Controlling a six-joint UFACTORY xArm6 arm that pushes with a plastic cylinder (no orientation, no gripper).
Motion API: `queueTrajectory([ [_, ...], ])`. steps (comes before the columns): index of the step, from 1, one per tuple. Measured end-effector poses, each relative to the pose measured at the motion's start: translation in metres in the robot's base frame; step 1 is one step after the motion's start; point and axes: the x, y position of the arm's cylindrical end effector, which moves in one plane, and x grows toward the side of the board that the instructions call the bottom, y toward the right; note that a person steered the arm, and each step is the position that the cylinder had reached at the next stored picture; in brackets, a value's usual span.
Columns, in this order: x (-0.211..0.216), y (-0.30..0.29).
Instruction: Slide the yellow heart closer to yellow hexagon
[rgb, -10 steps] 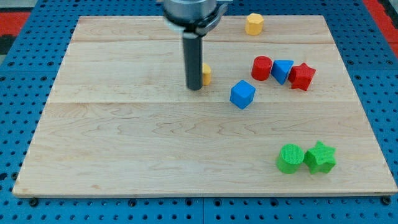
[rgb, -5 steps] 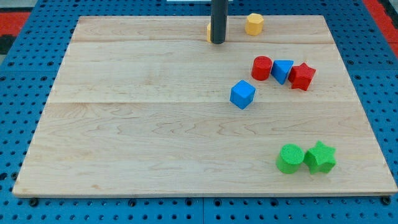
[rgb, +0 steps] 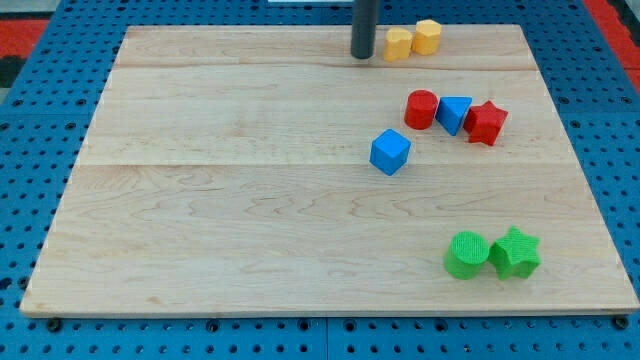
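Observation:
The yellow heart (rgb: 398, 44) lies near the top edge of the wooden board (rgb: 200, 200), touching or almost touching the yellow hexagon (rgb: 428, 36) on its right. My tip (rgb: 362, 55) stands just left of the yellow heart, a small gap apart from it. The rod rises out of the view's top.
A red cylinder (rgb: 421, 109), a blue triangle (rgb: 455, 113) and a red star (rgb: 486, 122) sit in a row at the right. A blue cube (rgb: 390, 152) lies below them. A green cylinder (rgb: 465, 254) and a green star (rgb: 515, 253) sit at the bottom right.
My tip moved up and then right, pushing the yellow heart from mid-board to the top edge beside the yellow hexagon. The hexagon shifted slightly to the right.

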Motion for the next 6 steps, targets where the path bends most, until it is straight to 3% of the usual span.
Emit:
queueTrajectory([
  [1,0.007,-0.032],
  [5,0.011,0.057],
  [6,0.033,0.097],
])
